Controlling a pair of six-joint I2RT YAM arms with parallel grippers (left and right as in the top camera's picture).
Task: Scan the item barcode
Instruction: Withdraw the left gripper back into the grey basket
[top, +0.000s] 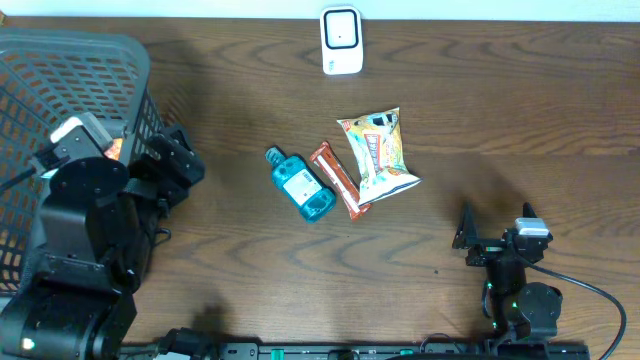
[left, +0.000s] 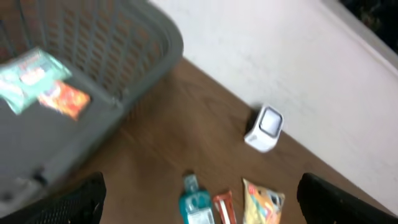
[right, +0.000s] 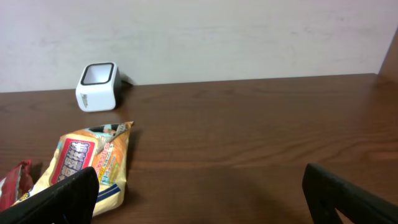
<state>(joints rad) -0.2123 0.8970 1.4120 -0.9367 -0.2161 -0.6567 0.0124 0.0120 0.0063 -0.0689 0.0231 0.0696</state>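
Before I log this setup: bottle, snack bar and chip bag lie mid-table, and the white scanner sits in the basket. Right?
No: the overhead view shows the white scanner on the table, outside the basket. The rest holds.

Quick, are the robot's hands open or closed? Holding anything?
Left gripper: open, holding nothing.
Right gripper: open, holding nothing.

Even, soft light; the left wrist view is motion-blurred.
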